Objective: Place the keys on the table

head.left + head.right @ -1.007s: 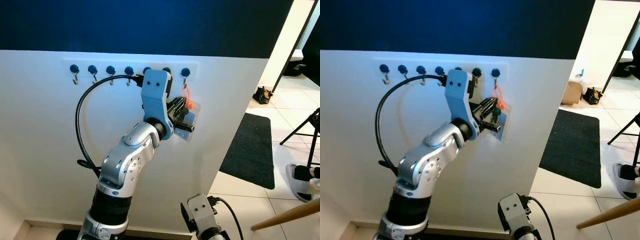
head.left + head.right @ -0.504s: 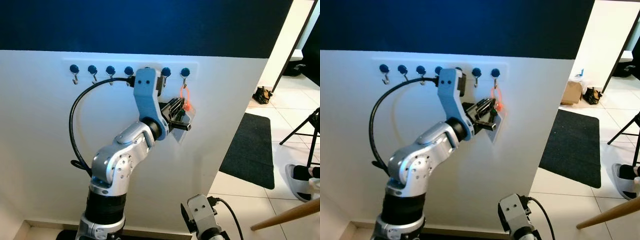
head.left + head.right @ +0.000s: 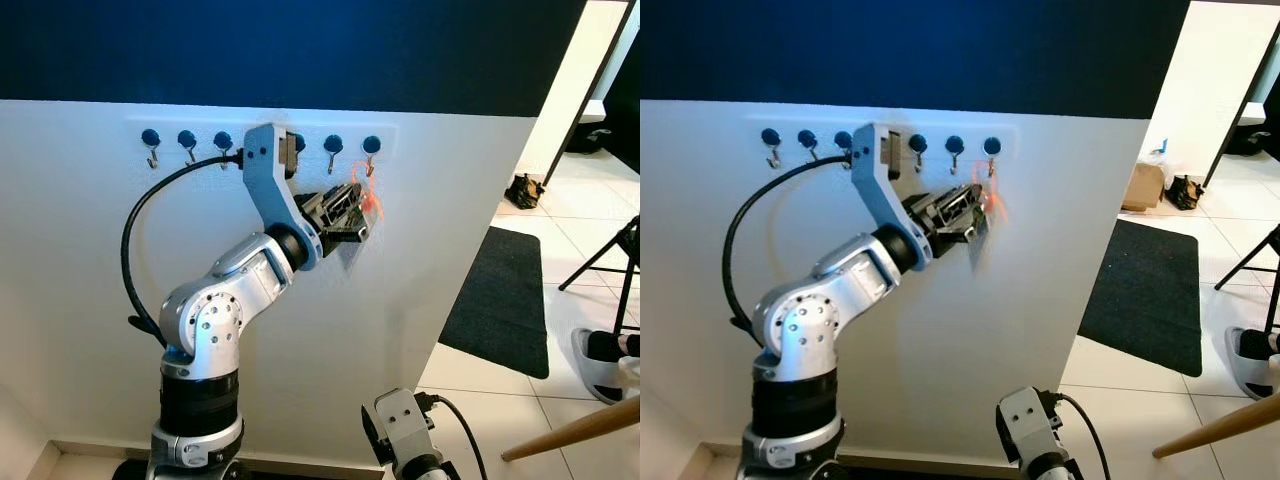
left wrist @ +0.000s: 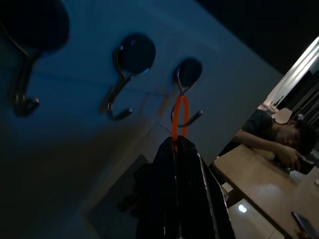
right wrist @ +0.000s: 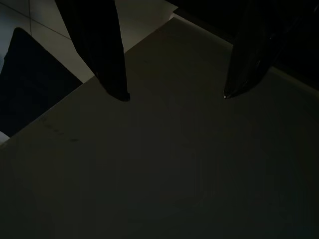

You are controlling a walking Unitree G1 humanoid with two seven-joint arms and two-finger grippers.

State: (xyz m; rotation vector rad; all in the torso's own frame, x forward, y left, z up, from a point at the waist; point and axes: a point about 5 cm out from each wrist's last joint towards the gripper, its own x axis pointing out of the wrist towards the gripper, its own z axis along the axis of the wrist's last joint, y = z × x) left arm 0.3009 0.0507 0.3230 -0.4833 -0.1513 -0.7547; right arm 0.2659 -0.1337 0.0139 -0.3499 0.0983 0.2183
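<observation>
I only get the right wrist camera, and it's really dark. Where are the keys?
Observer: Up at the wall rack. The left gripper is raised to the rightmost hook.
Operator: Did it grab them?
Observer: Its fingers are shut on the orange key loop, which hangs on that hook.
Operator: Where's the table?
Observer: The left wrist view shows a wooden table past the wall's edge, with a person leaning on it.
</observation>
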